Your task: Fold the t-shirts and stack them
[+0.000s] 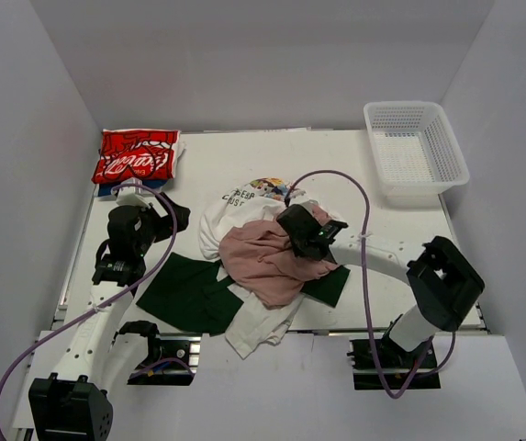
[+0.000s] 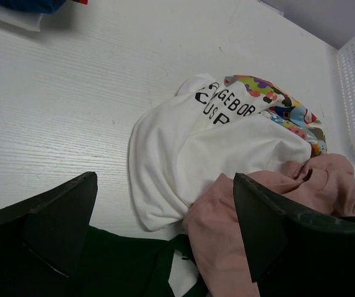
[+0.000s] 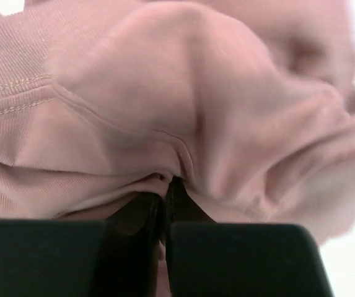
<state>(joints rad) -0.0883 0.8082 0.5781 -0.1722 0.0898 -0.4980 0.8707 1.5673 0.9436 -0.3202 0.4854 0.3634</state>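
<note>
Pink tee point(image 1: 263, 262) pinched between right jaws.

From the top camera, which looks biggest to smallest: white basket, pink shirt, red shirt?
1. The white basket and the bunched-up pink shirt look about alike, too close to rank.
2. The red shirt looks smallest.

Left hand point(image 2: 165, 182) spread wide; right hand point(image 3: 165, 192) pinched tightly closed

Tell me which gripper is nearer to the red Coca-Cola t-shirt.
Left. The left gripper hangs open just on the near side of the red t-shirt. The right gripper is far off to the right, shut on the pink t-shirt.
</note>
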